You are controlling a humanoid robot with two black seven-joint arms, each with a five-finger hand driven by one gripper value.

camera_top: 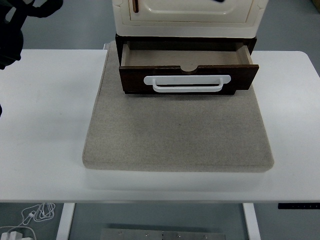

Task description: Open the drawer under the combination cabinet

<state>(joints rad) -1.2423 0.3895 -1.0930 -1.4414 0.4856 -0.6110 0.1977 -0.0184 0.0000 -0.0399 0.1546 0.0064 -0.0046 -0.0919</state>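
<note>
drawer [189, 75]: pulled out from under the cabinet [185, 12], dark brown front facing me, inside bare as far as i see.
handle [187, 83]: white bar across the drawer front.
mat [177, 135]: grey, under cabinet and drawer, on the white table [45, 125].
my left arm [12, 30]: only a dark part at the top left corner; hand unseen, fingers i cannot tell.
writing: none readable.
</note>
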